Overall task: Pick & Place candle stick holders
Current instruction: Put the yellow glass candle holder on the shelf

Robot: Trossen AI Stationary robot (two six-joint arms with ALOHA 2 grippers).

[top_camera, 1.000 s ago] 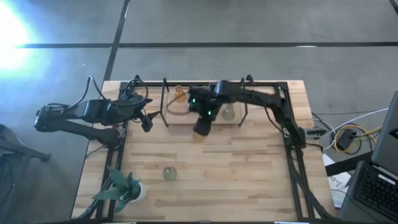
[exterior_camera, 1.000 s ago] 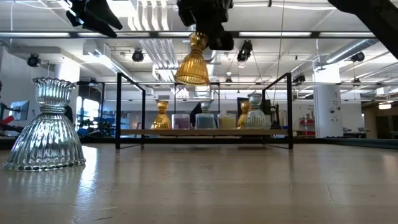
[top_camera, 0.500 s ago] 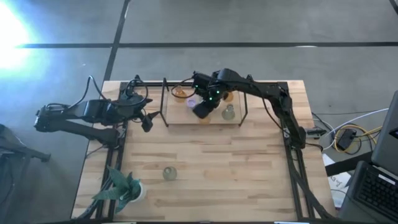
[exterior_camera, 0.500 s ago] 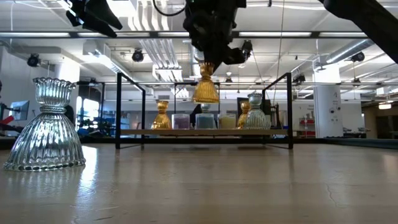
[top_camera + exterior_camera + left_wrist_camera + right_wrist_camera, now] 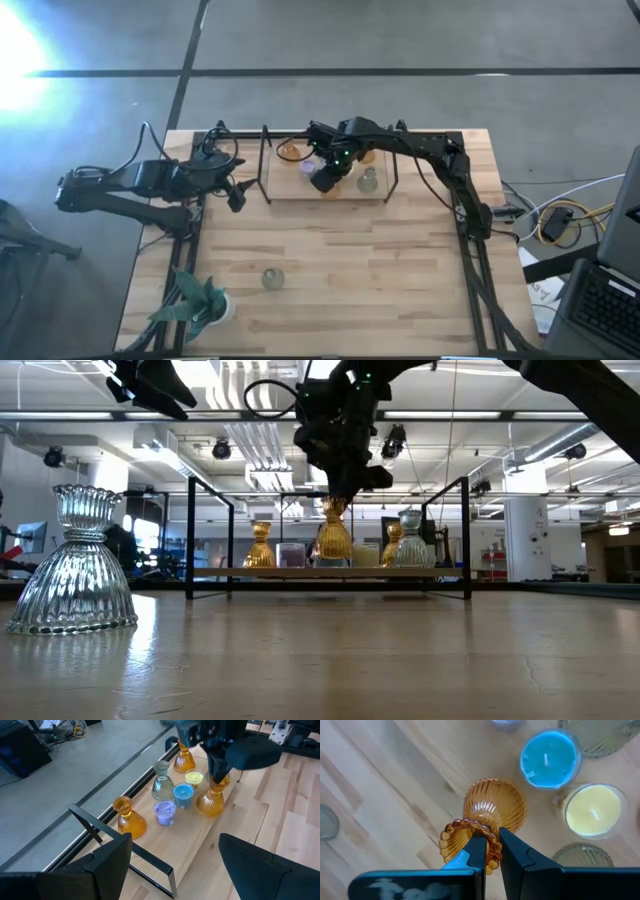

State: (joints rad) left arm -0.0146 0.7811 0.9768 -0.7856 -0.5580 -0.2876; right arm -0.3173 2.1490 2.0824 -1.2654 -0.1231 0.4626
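Nearest the low camera, a clear holder [image 5: 72, 565] stood alone on the table [image 5: 330, 660], well apart from the shelf; in the high view it sat on the near part of the table, not far from the potted plant [image 5: 200, 300]. Farther back, the shelf [image 5: 330, 572] carried the other holders: two amber holders [image 5: 131, 816] at its ends, two grey-green holders [image 5: 161, 782], and low purple [image 5: 164, 813], blue [image 5: 183, 796] and yellow [image 5: 194, 778] ones between them. The right gripper [image 5: 489, 851] hung over the front edge of the shelf, fingers closed on the beaded rim of a third amber holder [image 5: 492, 815], which stood upright just beside the blue and yellow ones. Its base appeared to be at or just above the board; contact could not be confirmed. The left gripper [image 5: 236, 196] waited at the left side of the table with fingers spread wide, holding nothing. Judged step: placement of the amber holder on the shelf, near completion. The next move would call for seating the base fully, opening the fingers just enough to clear the rim, then lifting straight up so that the narrow neck is not tipped into its neighbours. The clear holder would remain to be collected.
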